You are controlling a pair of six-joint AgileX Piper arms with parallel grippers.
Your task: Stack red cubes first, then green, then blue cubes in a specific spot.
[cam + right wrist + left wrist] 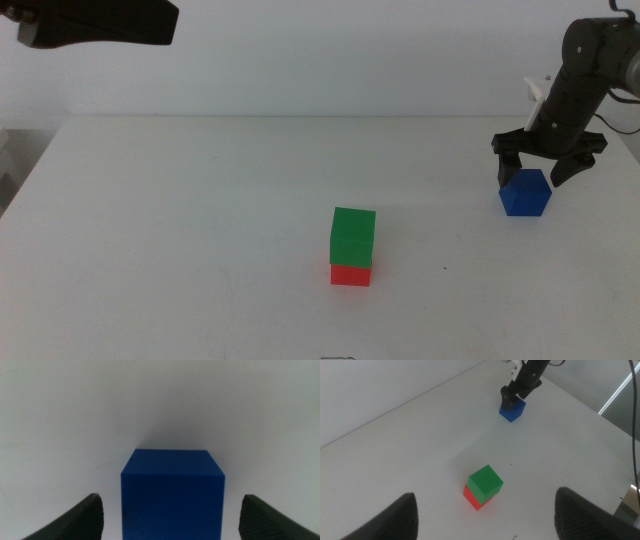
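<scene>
Right gripper (548, 172) spread open just above the small matte dark-blue cube (525, 193) at the white table's (200, 220) right side.
The cube sits flat and square, no long axis; matte green cube (353, 236) stacked on red cube (350, 274) mid-table; left gripper (485, 510) open, high above.

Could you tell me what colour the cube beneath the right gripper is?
Dark blue cube, clearest in the right wrist view.

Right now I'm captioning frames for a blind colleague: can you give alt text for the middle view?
The right pincer hangs open just above a blue cube on the right of a white table. Near the centre, a green cube sits stacked on a red cube; part of the left arm shows at top left.
</scene>
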